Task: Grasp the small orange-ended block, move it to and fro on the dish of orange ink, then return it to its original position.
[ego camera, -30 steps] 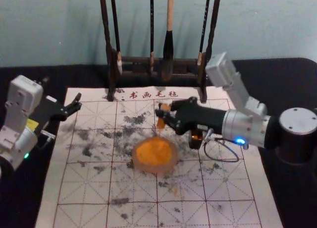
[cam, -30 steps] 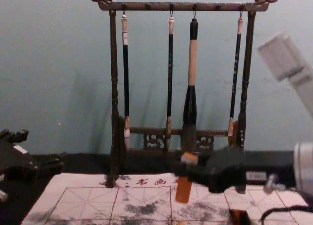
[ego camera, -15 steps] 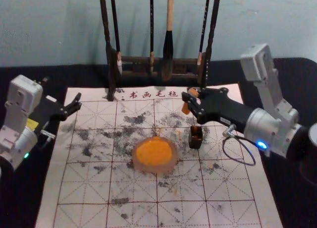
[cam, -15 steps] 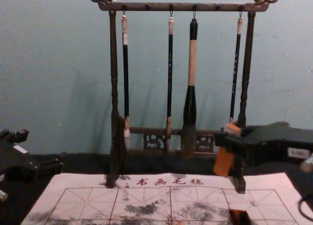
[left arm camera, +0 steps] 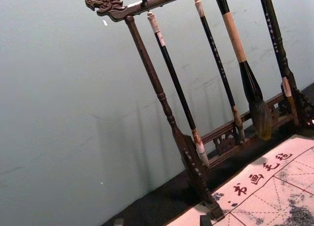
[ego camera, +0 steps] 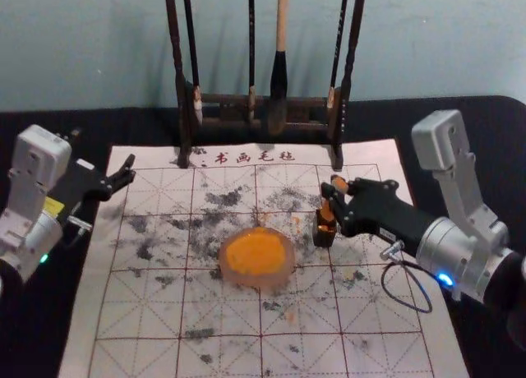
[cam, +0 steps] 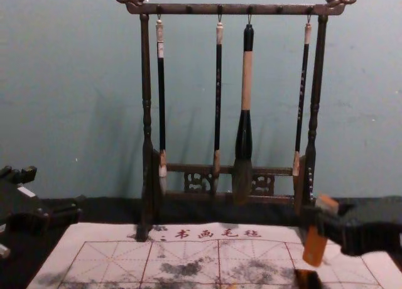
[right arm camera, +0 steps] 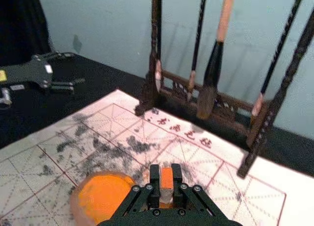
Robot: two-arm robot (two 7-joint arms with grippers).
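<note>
We see a black table [ego camera: 485,140] with a pale mat [ego camera: 136,316] laid on it, red-gridded and smudged with black. At its far edge stands a dark rack [cam: 201,9], hung with four brushes [cam: 247,81], one much thicker than the rest. Our left gripper [ego camera: 129,169] sits idle by the mat's far left corner, its jaws parted, nothing between them. Our right gripper [ego camera: 335,204] is over the right part of the mat, its jaws closed in on both sides of the block. The dish [ego camera: 256,255] of orange ink lies near the mat's middle, left of a small dark box [ego camera: 324,235] with orange inside. The orange block [cam: 315,246], smallest of all, leans a little in our right grip, its lower end over the box; we cannot tell whether the two touch.
</note>
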